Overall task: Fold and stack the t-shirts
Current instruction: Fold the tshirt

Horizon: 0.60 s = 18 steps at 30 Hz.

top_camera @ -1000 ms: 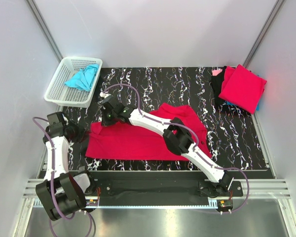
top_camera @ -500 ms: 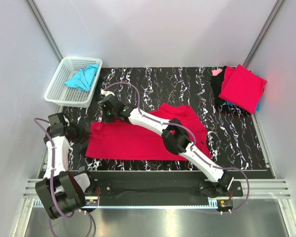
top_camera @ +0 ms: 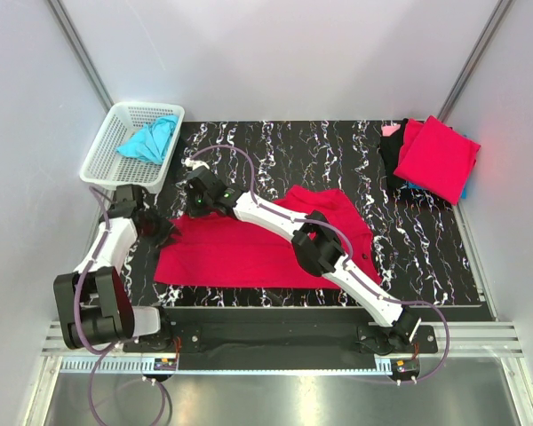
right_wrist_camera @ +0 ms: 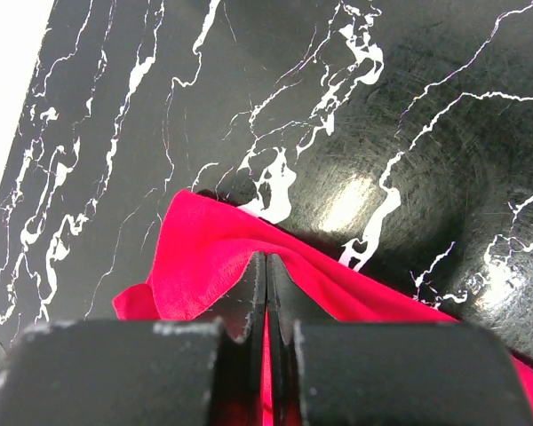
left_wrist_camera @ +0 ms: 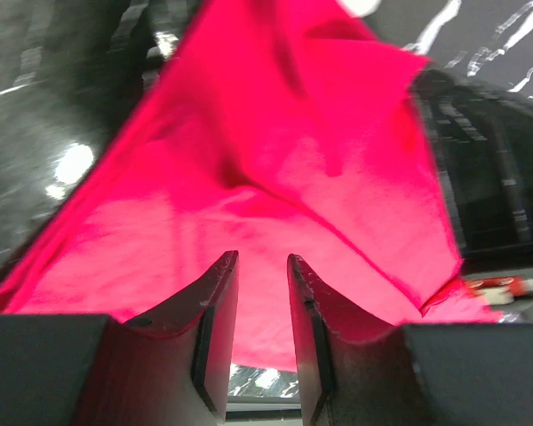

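The right gripper has its jaws pressed flat together on a tented fold of the crimson red cloth t-shirt. Its wrist camera cuts off all but that corner, which sits over the black white-veined table.

The left gripper holds its jaws a narrow slot apart. Red cloth fills the view beyond them, but it is hard to make out whether any lies between the fingers.

Only the overhead camera shows both grippers at the shirt's left edge, the left one just nearer than the right. The right arm lies across the spread shirt and hides a strip of it.

Well off to the right gripper's right, a folded crimson red t-shirt tops a pile whose lower layers are mostly hidden. Beyond the left gripper, a white plastic lattice basket holds a crumpled turquoise blue t-shirt.
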{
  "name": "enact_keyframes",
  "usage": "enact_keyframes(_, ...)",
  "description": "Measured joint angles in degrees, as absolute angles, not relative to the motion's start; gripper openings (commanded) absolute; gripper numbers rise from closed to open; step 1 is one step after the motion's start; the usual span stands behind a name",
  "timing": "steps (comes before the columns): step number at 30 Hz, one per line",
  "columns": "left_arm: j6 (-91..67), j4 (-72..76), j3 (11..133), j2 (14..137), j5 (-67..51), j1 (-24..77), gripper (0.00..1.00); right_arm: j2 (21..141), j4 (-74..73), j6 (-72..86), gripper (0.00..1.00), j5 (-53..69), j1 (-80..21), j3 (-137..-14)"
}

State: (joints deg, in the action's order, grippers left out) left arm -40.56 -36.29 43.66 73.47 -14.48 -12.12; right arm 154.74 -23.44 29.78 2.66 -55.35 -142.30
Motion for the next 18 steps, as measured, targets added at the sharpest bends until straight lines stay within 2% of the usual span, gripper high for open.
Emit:
enact_keyframes(8, -42.41, -34.5, 49.74, 74.74, -7.94, -9.8, 0.35, 154.74, -23.42, 29.74, 0.0, 3.68, -55.35, -142.3)
enact_keyframes(18, -44.23, -31.94, 49.23, 79.33, -5.61, -7.01, 0.36, 154.74, -23.42, 29.69, 0.0, 4.16, -55.33, -142.3)
